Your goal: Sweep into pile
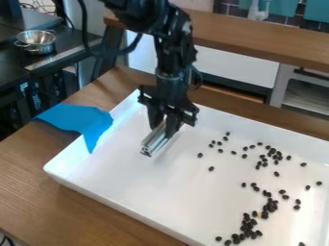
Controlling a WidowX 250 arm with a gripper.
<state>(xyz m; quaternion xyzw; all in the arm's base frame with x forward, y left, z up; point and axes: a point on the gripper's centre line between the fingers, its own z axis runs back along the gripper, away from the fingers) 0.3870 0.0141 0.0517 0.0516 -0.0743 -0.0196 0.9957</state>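
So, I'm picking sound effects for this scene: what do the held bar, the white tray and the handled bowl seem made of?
Bar: likely bare aluminium, silvery with lengthwise grooves. White tray: smooth and faintly glossy, probably plastic, possibly enamel. Handled bowl: shiny metal, likely stainless steel, judging by its bright reflections.

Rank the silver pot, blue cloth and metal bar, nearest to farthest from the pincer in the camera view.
1. Metal bar: in the pincer.
2. Blue cloth: view's left, over the tray rim.
3. Silver pot: view's upper left, dark table.
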